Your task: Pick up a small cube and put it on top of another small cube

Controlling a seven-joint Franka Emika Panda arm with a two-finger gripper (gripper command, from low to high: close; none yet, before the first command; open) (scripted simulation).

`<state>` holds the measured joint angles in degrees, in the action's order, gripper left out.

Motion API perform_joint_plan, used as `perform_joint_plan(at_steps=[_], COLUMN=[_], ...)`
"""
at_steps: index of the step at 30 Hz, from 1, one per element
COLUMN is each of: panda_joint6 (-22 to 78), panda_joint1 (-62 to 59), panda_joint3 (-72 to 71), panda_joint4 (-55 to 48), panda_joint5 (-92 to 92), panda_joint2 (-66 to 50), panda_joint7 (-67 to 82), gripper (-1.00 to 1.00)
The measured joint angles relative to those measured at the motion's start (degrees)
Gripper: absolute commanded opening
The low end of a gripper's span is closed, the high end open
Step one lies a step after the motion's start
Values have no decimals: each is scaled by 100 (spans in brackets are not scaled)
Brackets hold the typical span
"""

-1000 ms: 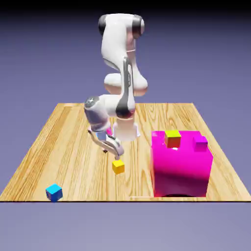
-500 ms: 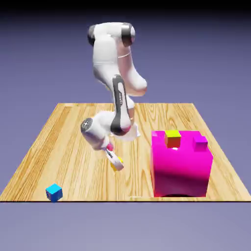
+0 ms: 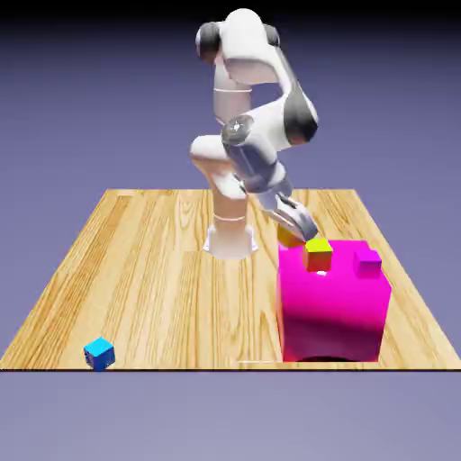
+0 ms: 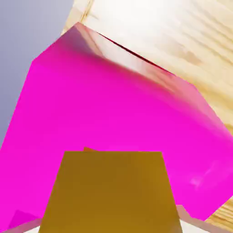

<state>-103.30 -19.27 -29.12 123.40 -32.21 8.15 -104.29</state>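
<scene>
Keep the end effector pinched on the plain yellow cube with orange-shaded sides; in the exterior view it sits at ten o'clock of the small lime-topped orange cube. Contact between these cubes cannot be confirmed. Raise the load clear, centre it, square its faces, lower gently, then release. Avoid nudging the small magenta cube, at three o'clock on the large glossy magenta block.

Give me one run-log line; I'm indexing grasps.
tool: shut on yellow cube | location: near lime-topped cube | stacking: not yet done
</scene>
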Motion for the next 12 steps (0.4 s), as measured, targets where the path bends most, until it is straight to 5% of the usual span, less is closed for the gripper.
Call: perform_joint_plan(at_steps=[5, 6, 12], panda_joint6=[-995, -1009, -9], panda_joint1=[210, 189, 2], panda_joint3=[-239, -242, -3], panda_joint4=[661, 670, 9], panda_joint5=[-164, -166, 5], panda_joint2=[-291, -295, -4], panda_joint7=[128, 130, 0], gripper=[-100, 100, 100])
